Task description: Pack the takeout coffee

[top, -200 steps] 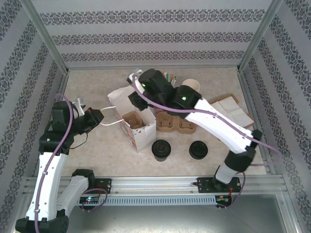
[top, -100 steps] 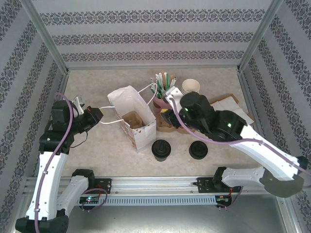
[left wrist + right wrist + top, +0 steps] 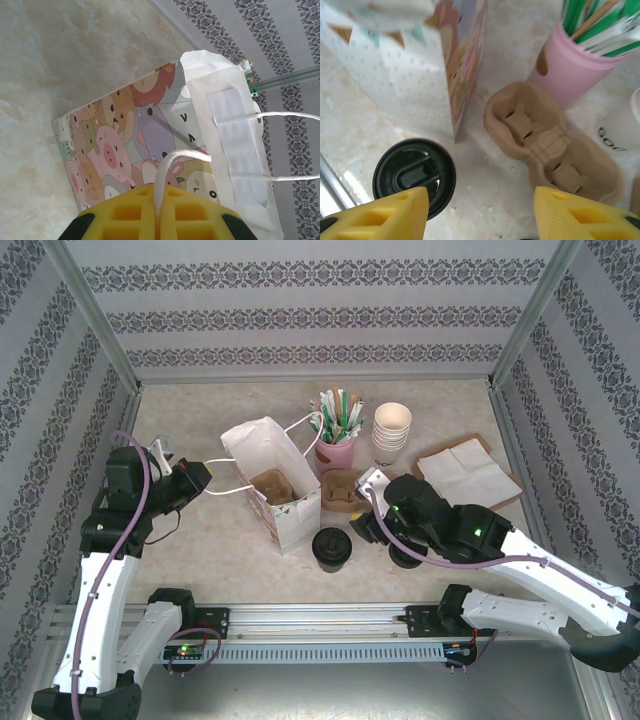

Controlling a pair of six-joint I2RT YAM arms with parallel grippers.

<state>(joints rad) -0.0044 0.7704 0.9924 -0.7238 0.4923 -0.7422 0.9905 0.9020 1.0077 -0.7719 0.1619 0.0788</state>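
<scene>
One takeout coffee (image 3: pixel 331 547) with a black lid stands in front of the cartoon-print paper bag (image 3: pixel 268 480). The second coffee (image 3: pixel 405 559) is mostly hidden under my right arm. My right gripper (image 3: pixel 371 521) hangs open over the table between the nearer coffee (image 3: pixel 414 176) and the brown cup carrier (image 3: pixel 552 150). Its yellow fingers (image 3: pixel 375 215) hold nothing. My left gripper (image 3: pixel 159 220) is shut on the bag's white string handle (image 3: pixel 170 162), left of the bag (image 3: pixel 145 135). Another carrier (image 3: pixel 274 487) sits inside the open bag.
A pink cup of straws (image 3: pixel 335 435) and stacked white paper cups (image 3: pixel 392 428) stand at the back. Napkins on a brown mat (image 3: pixel 465 468) lie at the right. The carrier on the table (image 3: pixel 342 492) is beside the bag. Metal frame posts and patterned walls enclose the table.
My right arm has swung away from the bag's mouth, rightward and down, and now hangs low by the coffees. The left gripper and bag have stayed put.
</scene>
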